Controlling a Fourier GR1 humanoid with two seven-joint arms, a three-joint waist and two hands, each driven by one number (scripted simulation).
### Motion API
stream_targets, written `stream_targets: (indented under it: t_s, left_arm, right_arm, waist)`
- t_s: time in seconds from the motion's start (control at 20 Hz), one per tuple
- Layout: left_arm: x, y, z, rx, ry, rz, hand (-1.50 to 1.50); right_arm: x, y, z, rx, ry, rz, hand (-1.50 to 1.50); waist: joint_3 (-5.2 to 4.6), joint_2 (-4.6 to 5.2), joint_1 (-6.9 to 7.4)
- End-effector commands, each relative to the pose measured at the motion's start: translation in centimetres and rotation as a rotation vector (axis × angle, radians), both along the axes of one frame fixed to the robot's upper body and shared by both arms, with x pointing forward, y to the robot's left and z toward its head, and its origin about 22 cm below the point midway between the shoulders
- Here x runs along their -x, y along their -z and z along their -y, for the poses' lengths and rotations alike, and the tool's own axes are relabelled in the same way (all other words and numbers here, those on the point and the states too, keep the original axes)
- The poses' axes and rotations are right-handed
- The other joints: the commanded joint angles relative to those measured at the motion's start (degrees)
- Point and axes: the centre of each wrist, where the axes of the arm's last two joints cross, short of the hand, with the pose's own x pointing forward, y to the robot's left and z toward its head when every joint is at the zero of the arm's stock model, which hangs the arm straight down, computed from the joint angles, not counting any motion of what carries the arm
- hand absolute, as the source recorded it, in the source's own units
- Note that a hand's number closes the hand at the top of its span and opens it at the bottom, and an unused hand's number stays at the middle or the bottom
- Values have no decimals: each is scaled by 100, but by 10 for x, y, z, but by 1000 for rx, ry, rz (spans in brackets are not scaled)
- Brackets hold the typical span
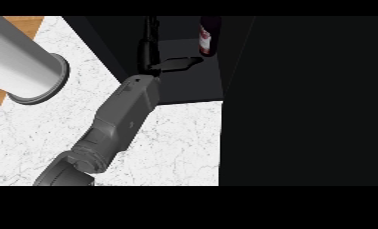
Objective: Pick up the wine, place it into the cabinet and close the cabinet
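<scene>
The wine bottle [209, 35], dark with a red and white label, stands upright on the floor of the dark cabinet [188, 85], near its back right. My left hand [151, 53] is inside the cabinet, just left of the bottle. Its fingers point straight away from me and its thumb [177, 64] sticks out to the right, toward the bottle. A small gap separates the thumb from the bottle, and the hand holds nothing. The grey left forearm [122, 115] runs in from the lower left. My right hand does not show.
The cabinet door [299, 103] is swung open and fills the right side of the view as a large black panel. A big grey cylinder [29, 68] stands upright on the white marble counter [177, 143] at the left. A wooden patch [26, 23] shows at the far left.
</scene>
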Motion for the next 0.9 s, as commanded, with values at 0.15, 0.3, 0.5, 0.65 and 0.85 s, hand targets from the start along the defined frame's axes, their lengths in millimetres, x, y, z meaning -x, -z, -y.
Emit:
stream_targets:
  t_s: [0.15,0.3,0.5,0.65,0.85]
  left_arm:
    - [17,30,-13,66,-37,-64,-150]
    - [20,31,-11,70,-19,-53,-150]
    - [34,39,-6,100,-9,-64,-150]
    - [56,49,8,75,23,-78,-150]
    - [75,31,38,84,24,-77,-150]
  right_arm:
    - [14,-7,-7,-18,-43,4,-150]
    - [8,-1,-5,-21,-12,-7,-150]
    - [17,-7,0,-8,-13,6,-150]
    - [15,-7,8,-9,6,11,-150]
    - [20,-15,7,-15,52,27,-150]
  waist:
    - [-11,-55,45]
    - [-8,-54,109]
    - [-8,-88,109]
    - [-6,-99,119]
    - [-7,-110,296]
